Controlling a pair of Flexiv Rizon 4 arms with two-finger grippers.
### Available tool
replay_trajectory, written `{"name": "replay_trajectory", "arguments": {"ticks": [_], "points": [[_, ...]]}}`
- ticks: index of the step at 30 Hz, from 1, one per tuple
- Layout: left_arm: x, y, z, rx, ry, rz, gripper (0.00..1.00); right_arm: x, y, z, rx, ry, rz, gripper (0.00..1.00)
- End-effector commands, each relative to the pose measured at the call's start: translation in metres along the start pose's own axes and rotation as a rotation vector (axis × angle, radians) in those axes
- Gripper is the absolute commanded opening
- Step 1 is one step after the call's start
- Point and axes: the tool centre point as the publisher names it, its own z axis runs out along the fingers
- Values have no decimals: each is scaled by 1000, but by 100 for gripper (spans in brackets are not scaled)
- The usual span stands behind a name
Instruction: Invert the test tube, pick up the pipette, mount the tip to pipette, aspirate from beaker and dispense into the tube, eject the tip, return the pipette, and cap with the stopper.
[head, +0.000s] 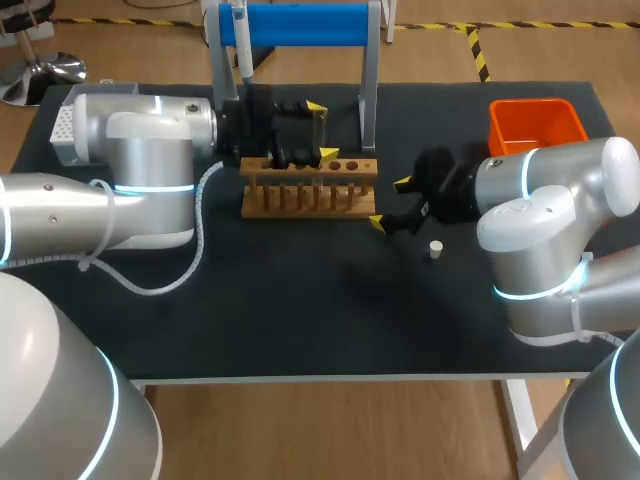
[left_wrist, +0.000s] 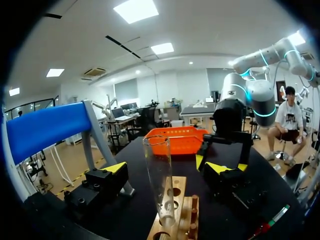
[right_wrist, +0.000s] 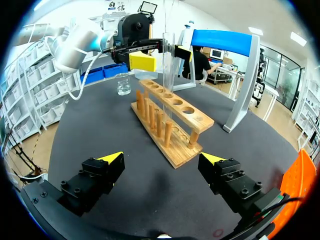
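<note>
**A:** Layout?

**B:** Black table (head: 300, 330). The left arm (head: 140, 170) comes in from 9 o'clock and the right arm (head: 550, 220) from 3 o'clock. The blue-bar stand (head: 300, 22) is at 12 o'clock with the pipette (head: 241, 40) hanging at its left end. The wooden rack (head: 310, 188) is just in front of the stand, and the orange bin (head: 535, 125) is at 2 o'clock from the rack.

**A:** Tools?

**B:** The left gripper (head: 322, 130) is over the rack's left half. Its fingers are spread on either side of the test tube (left_wrist: 159, 180), not touching it. The right gripper (right_wrist: 162, 158) is also spread and has nothing in it. It sits off the rack's right end, with the rack at its 9 o'clock.

**A:** Tube?

**B:** It's upright in a rack hole, mouth up.

**A:** Small stuff?

**B:** The beaker (right_wrist: 123, 83) is on the mat past the rack's far end, as seen from the right wrist. The stopper (head: 436, 250) is on the mat at 4 o'clock from the rack, near the right gripper and not touching it.
</note>
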Motion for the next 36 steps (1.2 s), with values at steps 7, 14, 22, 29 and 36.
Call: {"name": "replay_trajectory", "arguments": {"ticks": [7,14,22,29,36], "points": [[5,-19,-24,-25,-12,-26,100,0,-1,-1,-1,1,-1,100],[11,-41,-58,-79,-11,-64,100,0,-1,-1,-1,1,-1,100],[33,-62,-109,-168,-61,-91,100,0,-1,-1,-1,1,-1,100],[37,-66,-116,-181,-71,-92,100,0,-1,-1,-1,1,-1,100],[37,-66,-116,-181,-71,-92,100,0,-1,-1,-1,1,-1,100]]}}
